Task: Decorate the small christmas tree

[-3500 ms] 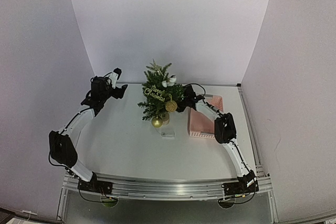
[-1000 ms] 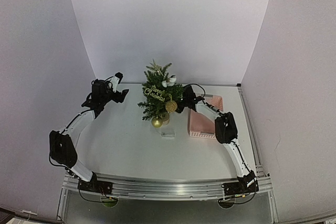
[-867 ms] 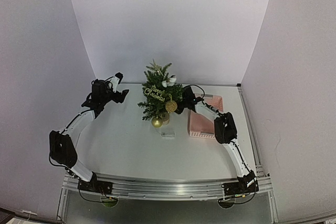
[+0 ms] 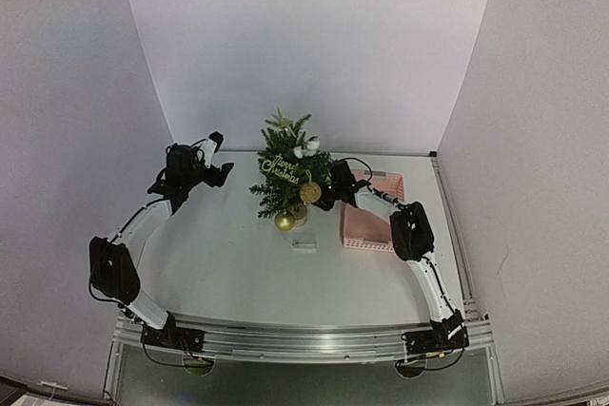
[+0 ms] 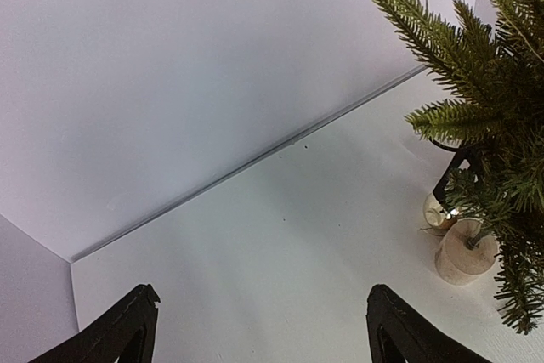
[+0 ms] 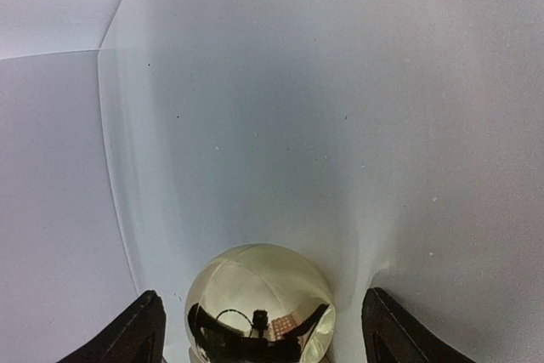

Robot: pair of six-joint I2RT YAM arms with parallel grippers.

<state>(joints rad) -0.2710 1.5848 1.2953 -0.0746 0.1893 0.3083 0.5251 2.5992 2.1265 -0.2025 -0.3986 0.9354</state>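
Both jaws wide, empty; right gripper (image 4: 325, 199) edged nearer gold bauble (image 4: 310, 192) on small christmas tree (image 4: 284, 170).

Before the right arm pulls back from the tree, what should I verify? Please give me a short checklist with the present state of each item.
1. Right gripper open: ok. The jaws stand clear on both sides of the gold ball.
2. Gold ball hung on the small christmas tree: cannot tell. No hook or string shows.
3. Tree upright on its pale base: ok.
4. Left gripper open, empty and apart from the tree: ok.
5. Ornaments left in the pink basket: cannot tell. Its inside is too small to read.
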